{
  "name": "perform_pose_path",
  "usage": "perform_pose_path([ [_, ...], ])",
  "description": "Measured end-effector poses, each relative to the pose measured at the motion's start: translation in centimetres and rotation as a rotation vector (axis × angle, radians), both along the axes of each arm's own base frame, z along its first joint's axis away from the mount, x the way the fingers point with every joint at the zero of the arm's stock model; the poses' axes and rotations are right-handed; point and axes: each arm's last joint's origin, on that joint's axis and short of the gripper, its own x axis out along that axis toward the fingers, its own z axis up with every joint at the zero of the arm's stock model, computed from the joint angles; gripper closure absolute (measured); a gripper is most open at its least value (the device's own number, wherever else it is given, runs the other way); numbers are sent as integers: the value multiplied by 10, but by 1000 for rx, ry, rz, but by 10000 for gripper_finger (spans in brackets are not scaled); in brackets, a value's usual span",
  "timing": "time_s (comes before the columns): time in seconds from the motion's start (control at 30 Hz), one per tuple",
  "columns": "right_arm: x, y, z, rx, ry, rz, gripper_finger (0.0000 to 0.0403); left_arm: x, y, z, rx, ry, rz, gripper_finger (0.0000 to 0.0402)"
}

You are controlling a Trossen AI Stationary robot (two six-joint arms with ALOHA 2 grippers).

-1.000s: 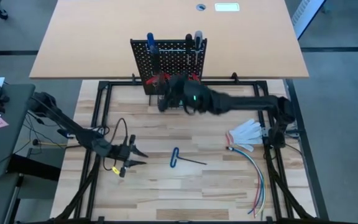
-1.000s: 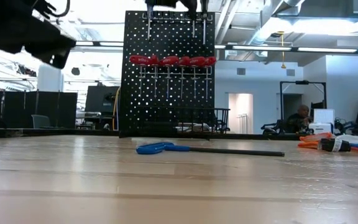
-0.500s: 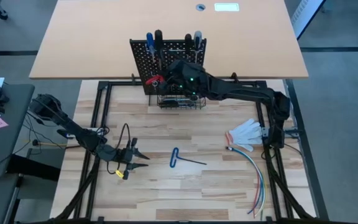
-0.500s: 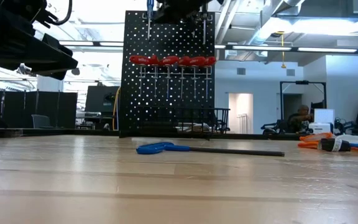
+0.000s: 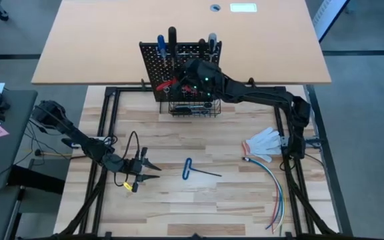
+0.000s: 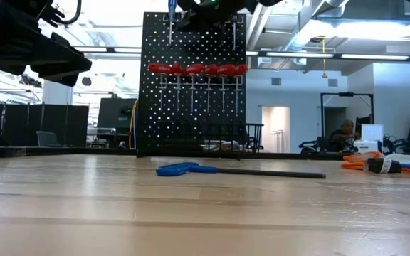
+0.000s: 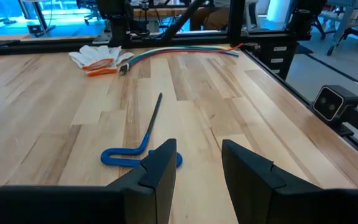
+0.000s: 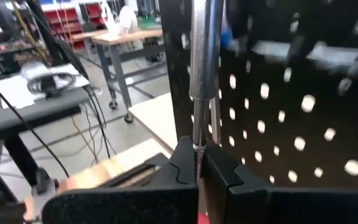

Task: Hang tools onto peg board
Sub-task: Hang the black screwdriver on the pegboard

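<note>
The black peg board (image 5: 189, 53) stands upright at the table's far side, with a wire basket (image 5: 193, 107) at its base. Red-handled tools (image 6: 194, 69) hang in a row on it, and a blue-handled screwdriver (image 5: 161, 43) stands at its top. My right gripper (image 5: 182, 77) is up against the board's top, shut on a black-handled screwdriver (image 5: 172, 35). My left gripper (image 5: 145, 170) is open and empty, low over the table. A blue-handled hex key (image 5: 192, 170) lies flat on the wood just to its right, in front of its fingers in the left wrist view (image 7: 135, 152). My right gripper pinches the screwdriver's bare metal shaft (image 8: 199, 134) between its two fingers. The fingers come about level from the right along the peg board's face and lie across the shaft. The screwdriver stands upright, handle up, beside the board's face. Whether its tip sits in a ring holder is hidden.
A white and orange glove (image 5: 262, 141) and a bundle of coloured wires (image 5: 277, 221) lie at the table's right. A large tan tabletop (image 5: 112, 40) stands behind the peg board. Bare wood lies between the hex key and the basket.
My right gripper has gone toward the far edge, from in front of the basket to the peg board's top. It has carried the black-handled screwdriver, whose handle now stands above the board's top edge. My left gripper has shifted slightly toward the near edge.
</note>
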Motion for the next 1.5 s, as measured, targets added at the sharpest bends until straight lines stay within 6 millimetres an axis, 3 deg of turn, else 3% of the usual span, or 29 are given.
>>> perform_pose_path([
  [0.43, -4, -14, -7, 52, 38, 16, 397, 0, 1, 0, 8, -2, 18, 279],
  [0.73, 4, -22, -25, 82, 65, -7, 396, 0, 1, -1, 3, 4, 20, 279],
  [1.5, -3, -34, -25, 164, 19, -49, 387, -1, 0, -2, -18, 25, 20, 279],
])
